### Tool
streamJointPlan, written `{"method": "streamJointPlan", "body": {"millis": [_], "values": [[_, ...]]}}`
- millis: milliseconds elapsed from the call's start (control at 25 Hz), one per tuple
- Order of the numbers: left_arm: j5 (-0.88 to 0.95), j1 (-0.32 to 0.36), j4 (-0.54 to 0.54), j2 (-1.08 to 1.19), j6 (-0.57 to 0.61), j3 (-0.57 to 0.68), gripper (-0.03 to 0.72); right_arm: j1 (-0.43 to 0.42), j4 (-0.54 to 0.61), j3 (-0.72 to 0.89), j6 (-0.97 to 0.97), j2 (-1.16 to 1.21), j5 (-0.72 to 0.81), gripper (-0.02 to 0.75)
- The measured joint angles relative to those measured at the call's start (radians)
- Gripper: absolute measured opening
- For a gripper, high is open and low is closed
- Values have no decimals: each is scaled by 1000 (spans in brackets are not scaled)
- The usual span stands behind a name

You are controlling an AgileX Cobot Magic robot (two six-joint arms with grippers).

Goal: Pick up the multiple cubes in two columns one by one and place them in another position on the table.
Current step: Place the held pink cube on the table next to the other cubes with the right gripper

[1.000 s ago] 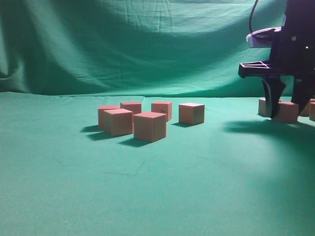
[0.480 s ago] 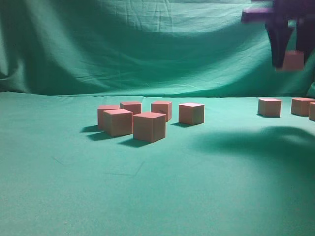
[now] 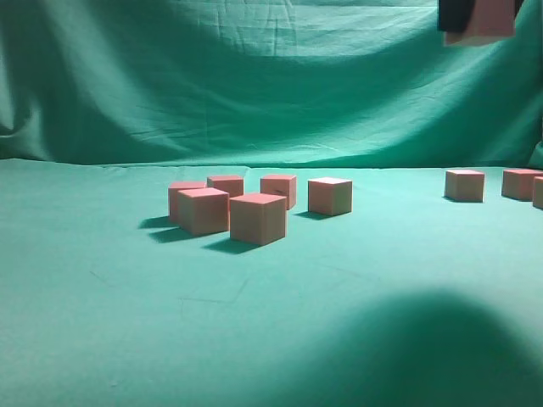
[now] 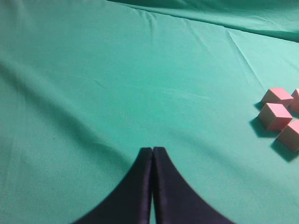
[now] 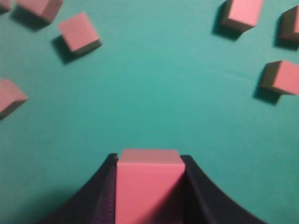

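My right gripper [image 5: 148,161] is shut on a pinkish-red cube [image 5: 148,186] and holds it high above the green table [image 3: 271,322]; the held cube [image 3: 484,25] shows at the top right edge of the exterior view. Several cubes stand in a cluster left of centre, the nearest one [image 3: 258,218] in front. Three more cubes [image 3: 465,185] stand at the far right. In the right wrist view, cubes lie at the upper left [image 5: 79,32] and upper right [image 5: 243,13]. My left gripper [image 4: 153,150] is shut and empty above bare cloth, with four cubes [image 4: 274,116] at its right edge.
A draped, wrinkled green backdrop [image 3: 254,76] hangs behind the table. A broad dark shadow [image 3: 441,348] lies on the cloth at the front right.
My right gripper has lifted a cube from the right-hand group and risen almost out of the top of the exterior view. Its shadow has moved toward the front.
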Motion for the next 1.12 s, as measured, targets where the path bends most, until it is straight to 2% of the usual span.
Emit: {"method": "streamJointPlan", "body": {"millis": [240, 440, 920, 1120], "values": [[0, 0, 0, 0, 0, 0, 0, 182, 78, 164, 0, -24, -120, 259], [0, 0, 0, 0, 0, 0, 0, 279, 84, 188, -20, 8, -236, 259], [0, 0, 0, 0, 0, 0, 0, 288, 59, 188, 170, 184, -410, 259], [0, 0, 0, 0, 0, 0, 0, 288, -31, 188, 256, 205, -448, 259]]}}
